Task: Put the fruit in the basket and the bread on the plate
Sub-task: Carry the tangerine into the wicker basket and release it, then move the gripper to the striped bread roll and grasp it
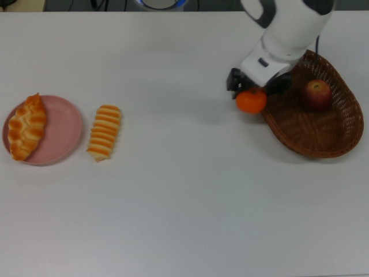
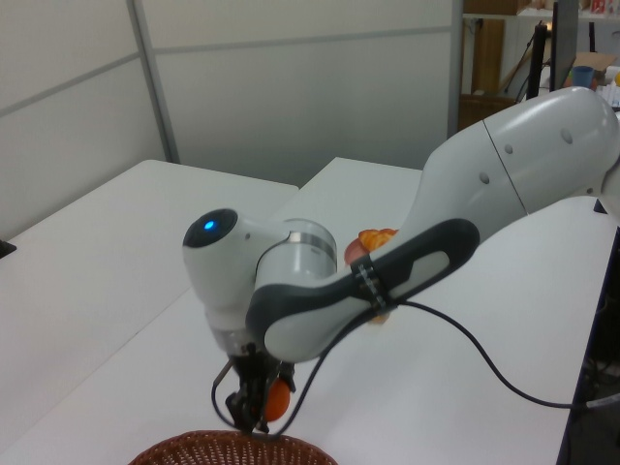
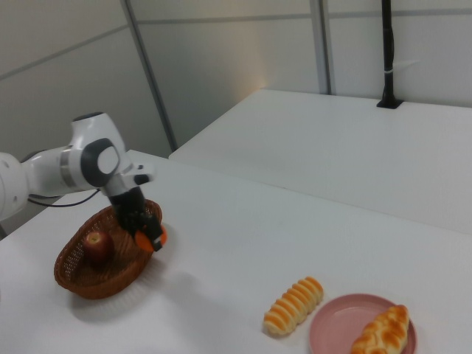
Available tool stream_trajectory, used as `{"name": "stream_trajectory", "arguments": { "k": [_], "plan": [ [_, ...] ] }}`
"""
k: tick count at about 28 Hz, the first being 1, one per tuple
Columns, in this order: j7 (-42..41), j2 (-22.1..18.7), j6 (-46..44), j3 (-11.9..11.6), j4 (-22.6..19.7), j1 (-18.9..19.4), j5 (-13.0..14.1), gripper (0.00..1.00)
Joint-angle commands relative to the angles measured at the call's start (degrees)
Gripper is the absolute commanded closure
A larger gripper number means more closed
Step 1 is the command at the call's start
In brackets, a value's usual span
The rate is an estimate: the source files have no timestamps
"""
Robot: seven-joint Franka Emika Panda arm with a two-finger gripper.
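My gripper [image 1: 252,95] [image 2: 263,405] [image 3: 147,237] is shut on the orange mandarin [image 1: 251,101] [image 2: 279,399] [image 3: 153,239], held in the air at the left rim of the brown wicker basket [image 1: 328,144] [image 2: 194,450] [image 3: 88,284] in the top view. A dark-red apple [image 1: 317,94] [image 3: 96,246] lies inside the basket. At the top view's left, the braided loaf [image 1: 26,127] [image 3: 380,330] rests on the pink plate [image 1: 60,130] [image 3: 335,324]. The striped ridged roll [image 1: 104,132] [image 3: 293,305] lies on the table just right of the plate.
The white arm [image 1: 291,26] [image 2: 465,232] reaches over the basket's upper left in the top view, with a black cable hanging from it. The white table [image 1: 184,202] spreads wide between the roll and the basket.
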Motion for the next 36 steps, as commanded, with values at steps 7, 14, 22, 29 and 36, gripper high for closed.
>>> {"name": "stream_trajectory", "arguments": {
  "k": [7, 14, 22, 29, 36],
  "plan": [
    [5.4, 1.1, -0.5, -0.4, 1.2, 6.7, -0.4, 1.00],
    [8.5, 3.2, -0.6, -0.4, 2.7, 9.1, -1.6, 0.00],
    [9.6, 2.5, -0.7, -0.9, 2.7, 9.2, -2.1, 0.00],
    [8.4, -0.4, -1.5, -4.5, 2.2, 5.2, -1.6, 0.00],
    [0.4, -0.8, -1.1, -5.3, 0.8, -6.2, -1.7, 0.00]
  ]
}}
